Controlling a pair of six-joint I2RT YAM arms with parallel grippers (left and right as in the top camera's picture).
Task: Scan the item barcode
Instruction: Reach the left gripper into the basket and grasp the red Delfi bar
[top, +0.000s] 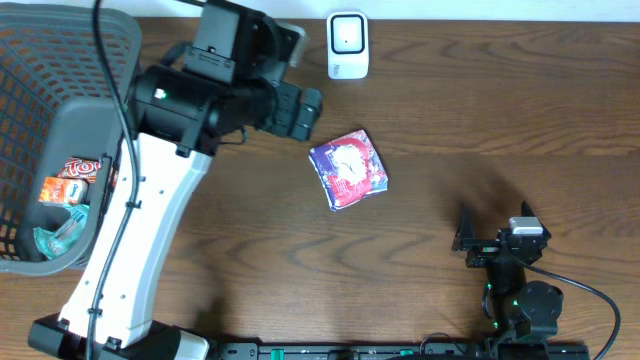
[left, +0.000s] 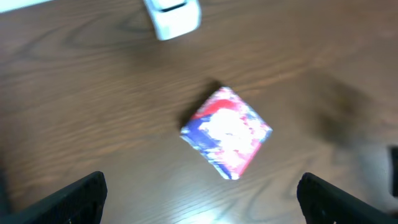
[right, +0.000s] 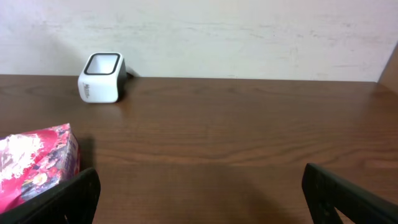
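Observation:
The item, a red, white and blue packet (top: 348, 169), lies flat on the brown table, seen from above in the left wrist view (left: 227, 132) and at the left edge of the right wrist view (right: 34, 163). The white scanner (top: 347, 45) stands at the table's far edge (left: 172, 17) (right: 101, 78). My left gripper (top: 305, 113) hovers up and left of the packet, open and empty, its fingers (left: 78, 198) wide apart. My right gripper (top: 480, 240) rests low at the front right, open with nothing between its fingers (right: 351, 199).
A grey mesh basket (top: 60, 60) holding several snack packets (top: 70, 185) stands at the left. The left arm's white link (top: 140, 240) crosses the table's left part. A pale wall (right: 249, 31) runs behind the table.

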